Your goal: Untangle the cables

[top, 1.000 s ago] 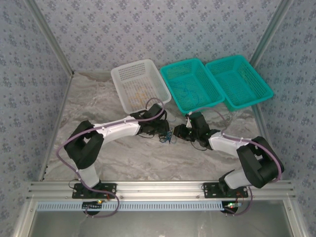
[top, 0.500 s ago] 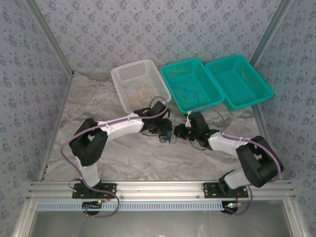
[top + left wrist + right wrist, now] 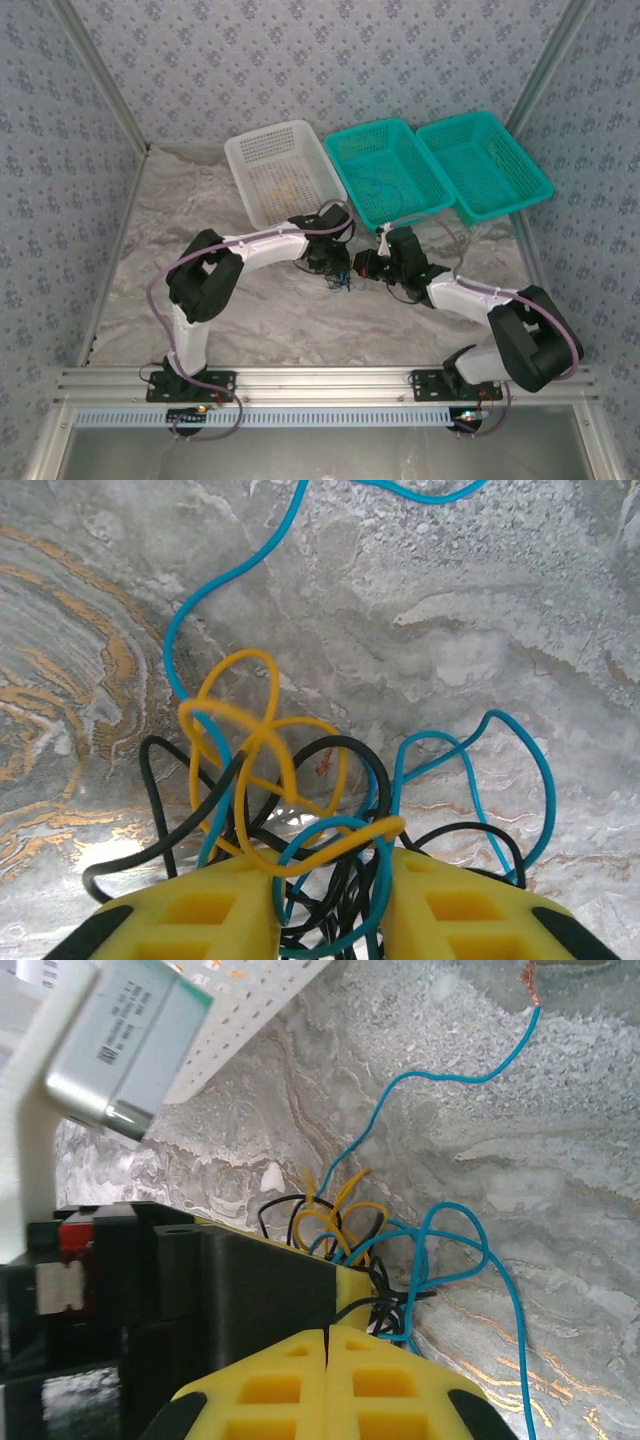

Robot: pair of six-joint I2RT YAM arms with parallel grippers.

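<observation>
Nearest the left wrist camera, the left gripper (image 3: 332, 875) has its jaws drawn in narrow on a bundle of black and blue strands that runs down between the yellow pads. The cables (image 3: 300, 820) stand out just ahead of the tips as a small knot above the marbled tabletop (image 3: 480, 610). The right gripper (image 3: 327, 1333) sits just beside that knot with its jaws pressed flat together. Whether a black strand is nipped at the tips is hard to say, as the pads hide it. These wires look very light and thin. They are springy enough to hold their loops, so they will likely slide through a loose pinch and snap back when let go. A firm hold on one strand close to a crossing should serve better than grabbing the whole bunch. The knot itself has no real long axis, being a round tangle of yellow, black and blue loops. The one clear direction comes from the blue strand (image 3: 222, 585), which leaves the knot and runs away across the stone to a bare copper end. That free tail looks the fairest place to pull from, drawn outward along its own line.
</observation>
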